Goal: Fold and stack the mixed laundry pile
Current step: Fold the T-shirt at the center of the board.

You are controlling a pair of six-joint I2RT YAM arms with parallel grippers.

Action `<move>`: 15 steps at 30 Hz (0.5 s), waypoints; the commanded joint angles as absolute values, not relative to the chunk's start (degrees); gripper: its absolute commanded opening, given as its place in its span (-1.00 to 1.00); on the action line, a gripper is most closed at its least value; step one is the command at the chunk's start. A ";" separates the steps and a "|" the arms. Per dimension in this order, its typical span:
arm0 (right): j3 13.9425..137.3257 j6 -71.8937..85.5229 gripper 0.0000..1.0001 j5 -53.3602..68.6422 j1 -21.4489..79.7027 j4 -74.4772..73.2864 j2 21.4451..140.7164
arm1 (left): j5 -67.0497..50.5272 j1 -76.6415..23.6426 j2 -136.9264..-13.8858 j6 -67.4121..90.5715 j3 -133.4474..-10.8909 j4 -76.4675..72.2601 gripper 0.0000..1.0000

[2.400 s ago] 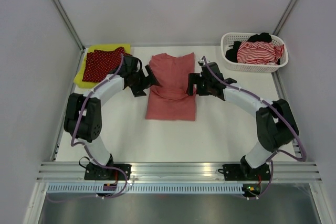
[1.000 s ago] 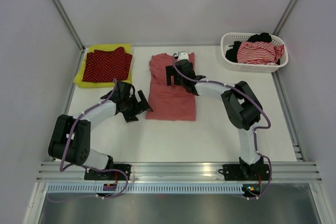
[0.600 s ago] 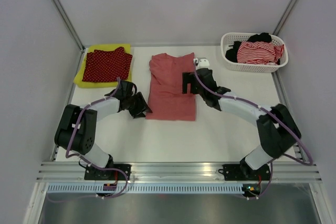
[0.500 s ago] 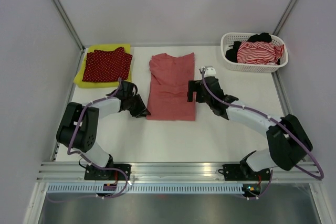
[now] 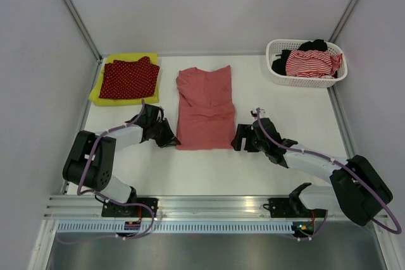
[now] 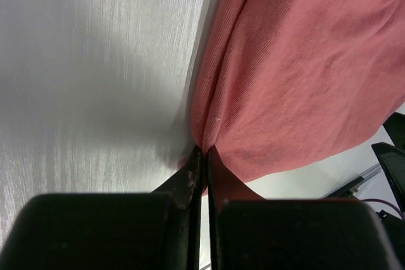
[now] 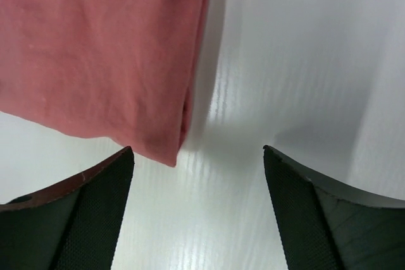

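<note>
Our left gripper (image 6: 201, 154) has its jaws pinching the salmon-pink polo shirt (image 5: 204, 109) at a near corner; right gripper (image 7: 197, 151) sits jaws wide beside the other.

no readable text, labels, brands or numbers anywhere

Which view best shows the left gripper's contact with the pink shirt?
Left wrist: the left gripper is shut on a corner fold of the salmon-pink shirt. Top external shows only the gripper body at that near-left corner. Right wrist shows just the opposite corner, no left gripper.
</note>
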State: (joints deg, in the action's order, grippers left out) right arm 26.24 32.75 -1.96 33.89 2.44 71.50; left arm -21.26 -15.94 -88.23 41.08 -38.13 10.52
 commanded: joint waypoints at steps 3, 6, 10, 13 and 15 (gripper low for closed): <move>27.68 32.52 0.54 6.40 33.75 8.52 77.59 | -23.12 -16.44 -84.82 41.39 -36.21 9.75 -0.95; 27.16 33.31 0.18 10.89 33.75 8.18 78.84 | -23.73 -16.52 -82.89 41.92 -35.33 9.75 -0.95; 24.88 35.85 -0.58 15.63 33.75 9.30 78.49 | -24.35 -16.79 -79.37 41.84 -33.49 10.02 -0.95; 24.70 37.09 -0.99 23.10 33.75 10.28 77.18 | -27.75 -17.22 -75.34 42.19 -30.69 10.81 -0.95; 25.39 36.40 -0.99 23.73 33.84 8.01 72.09 | -29.26 -17.40 -72.35 42.36 -29.45 12.30 -0.95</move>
State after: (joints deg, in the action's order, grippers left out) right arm 24.73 35.77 16.95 33.80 6.57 77.17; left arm -24.34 -16.78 -76.71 41.12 -31.29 10.83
